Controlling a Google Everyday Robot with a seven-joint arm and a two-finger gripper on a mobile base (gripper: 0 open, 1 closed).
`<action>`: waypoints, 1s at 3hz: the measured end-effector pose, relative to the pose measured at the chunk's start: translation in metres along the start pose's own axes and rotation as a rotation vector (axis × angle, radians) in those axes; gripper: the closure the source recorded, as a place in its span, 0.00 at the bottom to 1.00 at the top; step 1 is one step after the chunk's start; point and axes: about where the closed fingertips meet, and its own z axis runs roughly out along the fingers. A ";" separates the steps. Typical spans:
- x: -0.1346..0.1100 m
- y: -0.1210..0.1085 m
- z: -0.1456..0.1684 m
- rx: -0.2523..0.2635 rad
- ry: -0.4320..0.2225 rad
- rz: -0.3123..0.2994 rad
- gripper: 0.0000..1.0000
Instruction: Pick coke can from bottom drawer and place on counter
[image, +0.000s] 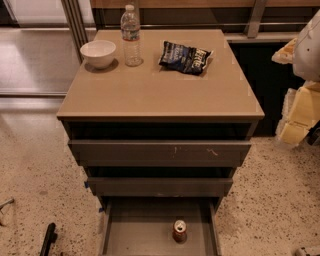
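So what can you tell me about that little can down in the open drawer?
The coke can is a small red-orange can with a silver top, standing upright on the grey floor of the open bottom drawer, slightly right of centre, clear of the walls. Nothing else touches it. The robot's hand is in view at the right edge.

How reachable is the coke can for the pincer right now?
Likely yes: the bottom drawer is open, the coke can stands upright with nothing over it; the pincer sits upper right.
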 end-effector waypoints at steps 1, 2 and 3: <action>0.000 0.000 0.000 0.000 0.000 0.000 0.00; 0.001 0.001 0.008 0.001 -0.002 0.001 0.19; 0.005 0.017 0.048 -0.041 -0.052 0.004 0.42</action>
